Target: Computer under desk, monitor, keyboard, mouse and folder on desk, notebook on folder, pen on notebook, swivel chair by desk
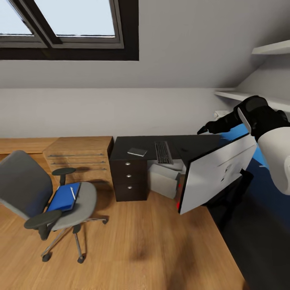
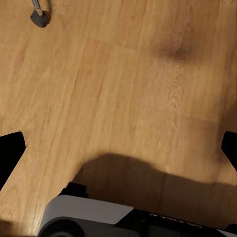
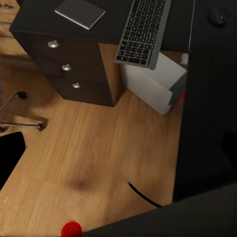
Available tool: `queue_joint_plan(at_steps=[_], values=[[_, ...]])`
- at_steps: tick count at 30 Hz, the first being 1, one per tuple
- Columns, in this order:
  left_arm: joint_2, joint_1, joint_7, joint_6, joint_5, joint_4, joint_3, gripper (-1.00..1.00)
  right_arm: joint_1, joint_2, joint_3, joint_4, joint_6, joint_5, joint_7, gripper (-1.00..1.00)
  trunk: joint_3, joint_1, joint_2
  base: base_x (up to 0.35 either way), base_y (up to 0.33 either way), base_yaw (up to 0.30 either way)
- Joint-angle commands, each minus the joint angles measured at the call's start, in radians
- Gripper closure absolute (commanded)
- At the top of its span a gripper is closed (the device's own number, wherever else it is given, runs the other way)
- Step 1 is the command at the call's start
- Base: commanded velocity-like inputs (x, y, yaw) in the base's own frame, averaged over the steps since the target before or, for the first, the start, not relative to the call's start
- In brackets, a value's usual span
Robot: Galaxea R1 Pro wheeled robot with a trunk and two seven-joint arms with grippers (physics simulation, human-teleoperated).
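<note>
Right hand (image 1: 202, 130), open and empty; the tilted monitor (image 1: 217, 173) at three o'clock beside the counter (image 1: 125, 150) edge; bare floor (image 1: 141, 241) toward six o'clock.

One swivel chair (image 1: 48, 193), one desk (image 1: 125, 147) (three drawers), one keyboard (image 1: 163, 152)

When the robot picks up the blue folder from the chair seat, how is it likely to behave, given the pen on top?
The folder looks thin and flat, so probably light and somewhat flexible. It may sag if gripped at one edge. The pen lies loose on it and would likely roll off if tilted. The swivel chair may shift on its casters if pushed.
</note>
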Motion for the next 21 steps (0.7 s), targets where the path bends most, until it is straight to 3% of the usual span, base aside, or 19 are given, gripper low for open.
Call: queue_joint_plan(at_steps=[1,11,21], values=[[0.000,-0.001,0.007,-0.004,0.005,0.001,-0.009,-1.00,-0.001,-0.001,0.004,-0.001,0.001,0.010,0.010,-1.00,-0.002,0.000,-0.001,0.000,0.000,0.233],[0.000,-0.001,0.008,-0.004,0.004,0.001,-0.009,-1.00,-0.001,-0.001,0.006,0.030,0.000,0.011,0.010,-1.00,-0.012,0.000,-0.001,0.000,0.000,0.217],[0.000,-0.001,0.007,-0.004,0.004,0.001,-0.009,-1.00,-0.001,0.002,0.044,0.084,-0.007,0.013,0.016,-1.00,-0.014,0.000,-0.001,0.000,0.000,0.039]])
